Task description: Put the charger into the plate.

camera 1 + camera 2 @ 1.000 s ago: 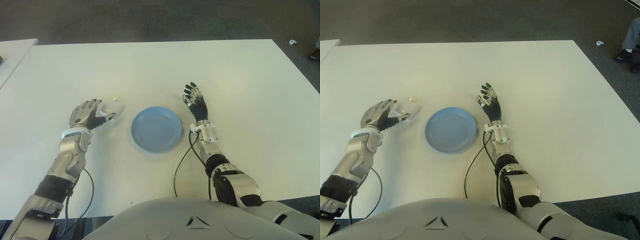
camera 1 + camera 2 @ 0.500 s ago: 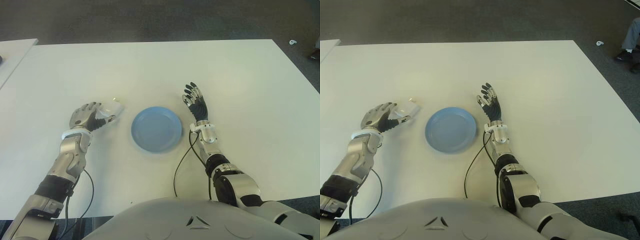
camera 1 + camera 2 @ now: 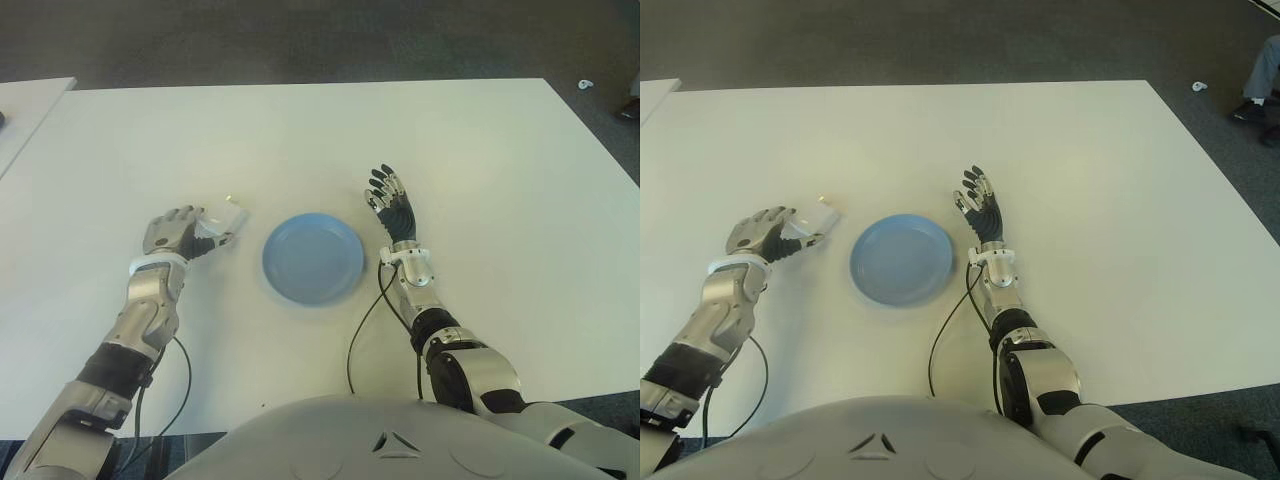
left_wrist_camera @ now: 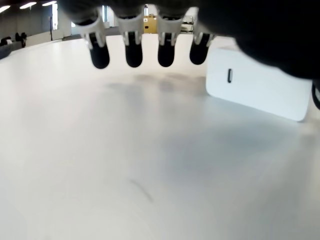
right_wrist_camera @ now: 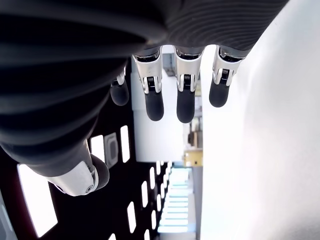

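Observation:
The white charger [image 3: 224, 217] lies flat on the white table [image 3: 480, 170], just left of the light blue plate [image 3: 278, 270]. My left hand [image 3: 185, 233] is right beside the charger, on the side away from the plate. In the left wrist view its fingertips [image 4: 134, 55] hang spread above the table, and the charger [image 4: 255, 82] sits next to them with no finger closed on it. My right hand [image 3: 390, 203] shows to the right of the plate with its fingers [image 5: 162, 102] straight and holding nothing. The plate holds nothing.
A black cable [image 3: 362, 320] runs from my right wrist toward the near table edge. A second white table [image 3: 25, 105] shows at the far left. Dark carpet [image 3: 300, 40] lies beyond the far edge, with a small white object [image 3: 585, 84] on it.
My left hand has drawn back a little toward my body and sits lower. The charger stays about where it was, left of the plate. The right hand has not moved.

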Action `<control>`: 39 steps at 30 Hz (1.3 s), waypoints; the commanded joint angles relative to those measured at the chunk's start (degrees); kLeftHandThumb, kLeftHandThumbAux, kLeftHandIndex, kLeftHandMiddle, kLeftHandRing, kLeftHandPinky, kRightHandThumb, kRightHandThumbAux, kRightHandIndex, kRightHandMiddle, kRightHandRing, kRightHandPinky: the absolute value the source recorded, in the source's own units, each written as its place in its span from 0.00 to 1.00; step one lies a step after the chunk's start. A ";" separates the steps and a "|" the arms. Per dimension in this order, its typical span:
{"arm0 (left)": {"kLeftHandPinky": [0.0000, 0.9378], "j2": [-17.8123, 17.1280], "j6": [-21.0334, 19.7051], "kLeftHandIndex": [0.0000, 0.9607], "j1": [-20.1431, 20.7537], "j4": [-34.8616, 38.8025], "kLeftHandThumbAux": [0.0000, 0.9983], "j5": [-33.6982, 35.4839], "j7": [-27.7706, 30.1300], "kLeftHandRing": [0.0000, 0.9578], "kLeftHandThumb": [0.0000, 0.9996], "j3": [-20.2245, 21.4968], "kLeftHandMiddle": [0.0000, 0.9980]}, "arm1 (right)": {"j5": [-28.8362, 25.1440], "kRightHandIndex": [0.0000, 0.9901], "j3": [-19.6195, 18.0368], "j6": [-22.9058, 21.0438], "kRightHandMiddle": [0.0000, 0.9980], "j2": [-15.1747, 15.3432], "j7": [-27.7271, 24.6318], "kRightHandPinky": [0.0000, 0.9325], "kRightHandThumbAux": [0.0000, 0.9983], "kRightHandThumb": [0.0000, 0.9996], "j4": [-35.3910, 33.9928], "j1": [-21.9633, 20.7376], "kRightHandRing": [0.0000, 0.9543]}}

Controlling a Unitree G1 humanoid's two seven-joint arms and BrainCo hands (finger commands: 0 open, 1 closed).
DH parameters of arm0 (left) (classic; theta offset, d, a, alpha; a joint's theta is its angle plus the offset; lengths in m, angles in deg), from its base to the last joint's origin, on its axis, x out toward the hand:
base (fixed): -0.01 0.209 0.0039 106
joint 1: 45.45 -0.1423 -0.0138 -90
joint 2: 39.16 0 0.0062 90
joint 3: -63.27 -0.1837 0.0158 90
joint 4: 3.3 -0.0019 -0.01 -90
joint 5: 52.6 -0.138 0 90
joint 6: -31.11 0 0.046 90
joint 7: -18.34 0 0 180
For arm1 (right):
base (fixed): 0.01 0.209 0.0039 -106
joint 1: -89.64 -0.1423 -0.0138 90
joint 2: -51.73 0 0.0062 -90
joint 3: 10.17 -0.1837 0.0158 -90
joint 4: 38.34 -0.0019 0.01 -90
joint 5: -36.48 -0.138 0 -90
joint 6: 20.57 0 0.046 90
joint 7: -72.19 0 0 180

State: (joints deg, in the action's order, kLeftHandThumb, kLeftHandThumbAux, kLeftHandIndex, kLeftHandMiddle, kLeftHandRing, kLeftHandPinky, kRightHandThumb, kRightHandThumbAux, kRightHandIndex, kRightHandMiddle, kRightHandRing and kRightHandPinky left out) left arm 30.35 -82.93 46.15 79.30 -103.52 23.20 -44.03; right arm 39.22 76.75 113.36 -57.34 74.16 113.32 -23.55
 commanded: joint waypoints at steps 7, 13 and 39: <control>0.00 -0.08 -1.76 0.00 1.17 -0.31 0.18 -2.20 3.71 0.00 0.10 -2.10 0.00 | 0.51 0.07 0.35 -2.18 0.17 -0.84 1.04 0.14 0.65 0.22 3.92 6.35 0.16; 0.00 0.02 -2.47 0.00 1.54 -0.13 0.18 -3.32 4.72 0.00 0.09 -2.87 0.00 | 0.50 0.07 0.47 -2.09 0.17 -1.05 1.39 0.14 0.64 0.22 3.75 6.44 0.16; 0.00 0.68 -4.50 0.00 2.43 0.92 0.20 -7.21 6.74 0.00 0.07 -5.01 0.00 | 0.34 0.08 0.70 -2.51 0.17 -1.54 1.98 0.12 0.66 0.21 3.36 6.41 0.15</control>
State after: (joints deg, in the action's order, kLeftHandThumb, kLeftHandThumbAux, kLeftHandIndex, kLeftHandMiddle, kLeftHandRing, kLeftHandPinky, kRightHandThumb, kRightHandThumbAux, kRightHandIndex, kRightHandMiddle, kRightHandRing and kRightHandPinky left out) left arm 30.42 -87.35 48.31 80.06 -109.85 28.50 -48.07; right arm 39.57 77.38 113.40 -57.58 76.03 112.99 -23.33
